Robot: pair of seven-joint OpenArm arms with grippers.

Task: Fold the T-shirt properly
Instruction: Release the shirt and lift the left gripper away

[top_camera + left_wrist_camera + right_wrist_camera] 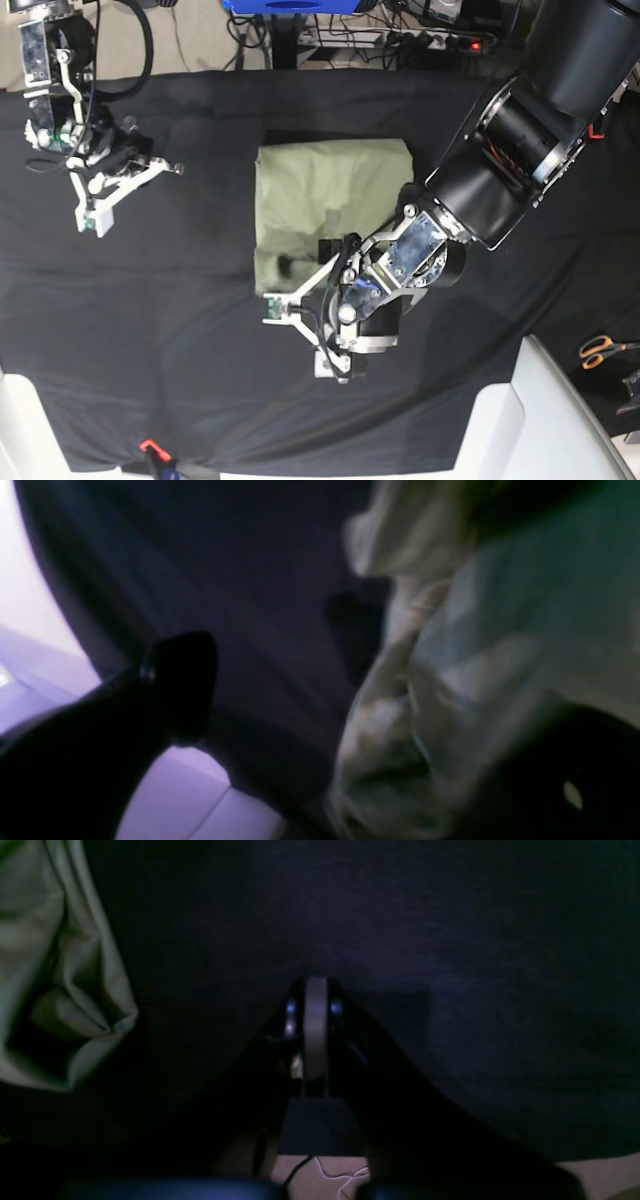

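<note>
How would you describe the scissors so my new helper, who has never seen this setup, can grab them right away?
Start from the black cloth that covers the table and go to its right edge in the base view. The scissors lie there, near the white panel at the lower right corner. Their orange handles set them apart from everything nearby.

Left end effector (300, 335) hides the blurred T-shirt (330, 190) corner
</note>
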